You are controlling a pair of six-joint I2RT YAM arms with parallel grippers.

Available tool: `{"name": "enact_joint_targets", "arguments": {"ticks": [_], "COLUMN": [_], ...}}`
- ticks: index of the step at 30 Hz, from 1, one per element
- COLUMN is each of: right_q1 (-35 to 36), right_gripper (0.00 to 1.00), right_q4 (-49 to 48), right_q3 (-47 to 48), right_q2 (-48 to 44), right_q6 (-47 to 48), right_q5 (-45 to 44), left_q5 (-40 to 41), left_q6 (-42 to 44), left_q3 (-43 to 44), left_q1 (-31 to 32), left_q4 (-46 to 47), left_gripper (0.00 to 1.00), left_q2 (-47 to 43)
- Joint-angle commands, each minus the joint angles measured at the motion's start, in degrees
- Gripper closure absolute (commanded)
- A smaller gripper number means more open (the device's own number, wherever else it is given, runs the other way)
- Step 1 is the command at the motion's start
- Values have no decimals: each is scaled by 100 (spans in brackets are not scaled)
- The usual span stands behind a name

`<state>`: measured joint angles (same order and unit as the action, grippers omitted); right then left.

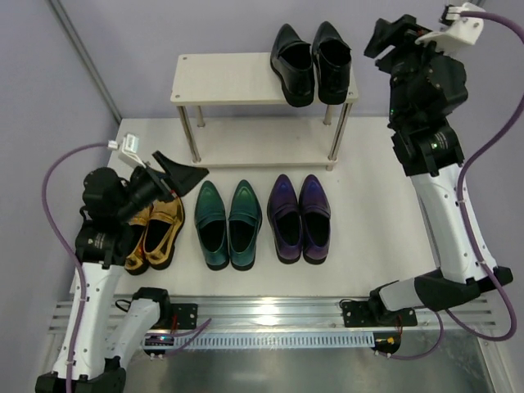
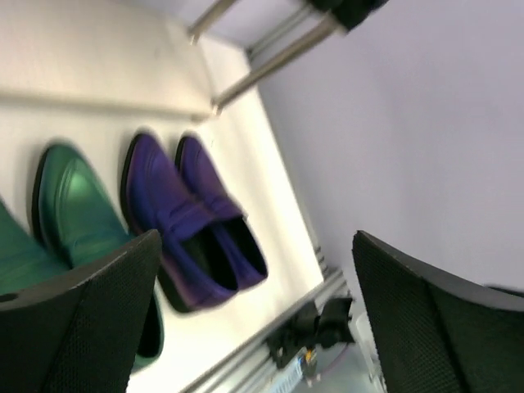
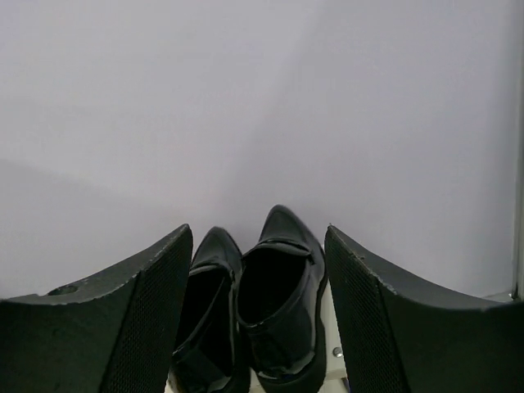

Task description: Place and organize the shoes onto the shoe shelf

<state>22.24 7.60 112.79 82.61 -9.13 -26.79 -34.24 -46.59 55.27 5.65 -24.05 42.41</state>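
Overhead, the black pair (image 1: 311, 61) sits atop the shoe shelf (image 1: 229, 78); gold pair (image 1: 155, 233), teal pair (image 1: 228, 225) and purple pair (image 1: 299, 217) wait on the desk (image 1: 377, 205). Left wrist: left tool (image 2: 255, 241) wide, empty. Right wrist: right tool (image 3: 258, 233) parted, seemingly clear of the black pair, so fetching another pair comes next.

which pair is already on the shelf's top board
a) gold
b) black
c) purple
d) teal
b: the black pair stands at the right end of the top board of the shoe shelf, while the gold pair, teal pair and purple pair sit in a row in front of it.
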Motion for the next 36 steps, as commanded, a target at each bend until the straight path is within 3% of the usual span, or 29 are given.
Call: {"name": "enact_joint_targets", "arguments": {"ticks": [1,4,5,8,13,15,18,24,29,36], "right_q1": [-586,-1280,-1458,-2054,-2759,-2891,-3023,-3085,-3077,-2814], "right_gripper": [33,56,82,96,96,96,96,96,96,96], "right_q4": [57,120,58,101,6,-257,-451,-416,-381,-232], "right_q3": [-589,-1274,-1399,-1392,-927,-865,-593,251,541,1140], "right_q2": [-305,-569,-657,-449,307,510,1071,2066,2540,3112], "right_q6": [-509,-1274,-1502,-1706,-2215,-2356,-2725,-2937,-3103,-3069], "right_q5": [-364,207,348,1313,3648,3995,4663,5648,5912,6774], "left_q5": [601,822,875,1340,1877,1824,2052,2166,2597,2387], "left_q6": [-333,-570,-675,-904,-571,-457,-290,-246,-79,-184], "left_q3": [1001,1592,1680,2066,3066,3384,4359,6185,7005,7534], "left_q1": [24,24,41,242,823,1007,1245,1360,1430,1684], "left_q4": [911,1235,1558,1868,2378,2756,2538,1905,1335,1175], "left_gripper": [6,32,60,100,99,100,100,100,100,100], "left_q2": [547,1233,1382,2111,3585,4053,5011,6496,7165,7834]}}
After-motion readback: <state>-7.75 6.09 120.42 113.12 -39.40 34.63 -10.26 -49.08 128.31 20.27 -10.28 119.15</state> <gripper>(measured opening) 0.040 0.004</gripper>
